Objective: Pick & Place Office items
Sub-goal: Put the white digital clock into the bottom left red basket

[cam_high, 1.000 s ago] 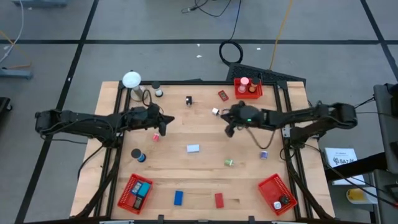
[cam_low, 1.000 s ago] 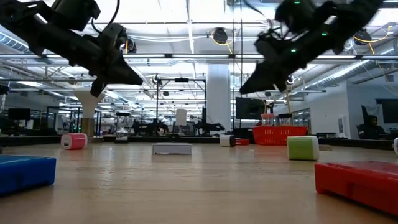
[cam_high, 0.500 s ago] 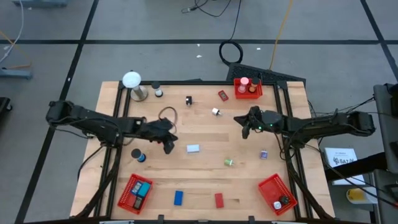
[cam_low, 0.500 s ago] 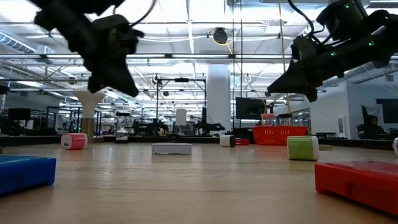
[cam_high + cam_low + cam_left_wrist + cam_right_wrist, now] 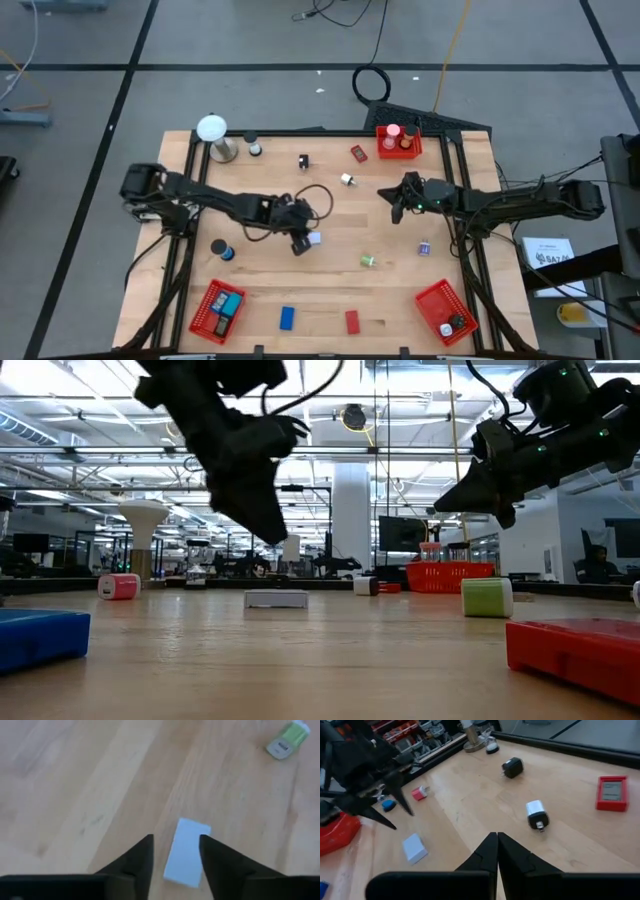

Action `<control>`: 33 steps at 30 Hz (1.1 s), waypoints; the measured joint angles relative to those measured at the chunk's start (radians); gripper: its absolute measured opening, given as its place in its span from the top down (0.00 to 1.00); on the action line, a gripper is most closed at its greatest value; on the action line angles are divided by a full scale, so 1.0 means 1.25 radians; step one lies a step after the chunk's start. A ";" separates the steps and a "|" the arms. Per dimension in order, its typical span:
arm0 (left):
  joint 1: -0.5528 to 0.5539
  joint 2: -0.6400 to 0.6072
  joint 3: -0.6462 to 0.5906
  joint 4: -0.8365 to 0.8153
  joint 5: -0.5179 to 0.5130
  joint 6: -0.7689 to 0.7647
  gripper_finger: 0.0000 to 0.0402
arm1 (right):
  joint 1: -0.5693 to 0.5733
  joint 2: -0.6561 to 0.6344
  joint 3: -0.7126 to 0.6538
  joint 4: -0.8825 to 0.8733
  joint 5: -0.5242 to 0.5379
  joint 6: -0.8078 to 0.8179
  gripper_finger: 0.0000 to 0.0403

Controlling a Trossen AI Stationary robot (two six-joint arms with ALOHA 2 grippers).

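A pale blue flat block [image 5: 187, 852] lies flat on the wooden table near its middle [image 5: 313, 238]. My left gripper [image 5: 300, 243] hangs open just above it, pointing steeply down. In the left wrist view its two dark fingers [image 5: 176, 851] stand on either side of the block without touching it. In the low view the left gripper's tip [image 5: 268, 530] is clear above the block [image 5: 276, 599]. My right gripper [image 5: 397, 205] is shut and holds nothing, raised over the right half of the table [image 5: 496, 840].
Loose pieces lie around: a green piece [image 5: 368, 261], blue roll [image 5: 220, 248], white cylinder [image 5: 347, 180], black clip [image 5: 303, 161], red piece [image 5: 358, 153], blue block [image 5: 287, 318], red block [image 5: 352, 322]. Red baskets stand near left [image 5: 218, 308], near right [image 5: 444, 312] and far right [image 5: 398, 142]. A white ball on a stand [image 5: 212, 130] is far left.
My left gripper has swung from the table's left half toward its middle and near edge, tipping more steeply down, and now hangs over the pale blue block. My right gripper drew back toward the table's right edge, then kept still.
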 joint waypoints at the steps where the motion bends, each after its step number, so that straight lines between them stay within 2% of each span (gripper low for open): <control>1: 0.000 0.019 0.016 0.000 -0.006 0.023 0.55 | 0.000 0.000 0.000 0.000 -0.006 -0.001 1.00; 5: 0.000 0.086 0.071 -0.002 -0.006 0.097 0.43 | 0.006 0.000 0.000 -0.003 -0.008 -0.002 1.00; 8: 0.000 0.126 0.101 -0.019 0.033 0.139 0.36 | 0.013 0.000 0.000 -0.006 -0.008 -0.003 1.00; 15: -0.011 0.161 0.129 -0.082 0.050 0.163 0.26 | 0.026 0.000 0.000 -0.008 -0.008 -0.006 1.00; 20: -0.016 0.178 0.129 -0.102 0.024 0.134 0.28 | 0.026 0.000 0.000 -0.009 -0.008 -0.012 1.00; 33: -0.011 0.204 0.129 -0.099 0.040 0.098 0.48 | 0.026 0.001 0.000 -0.009 -0.008 -0.016 1.00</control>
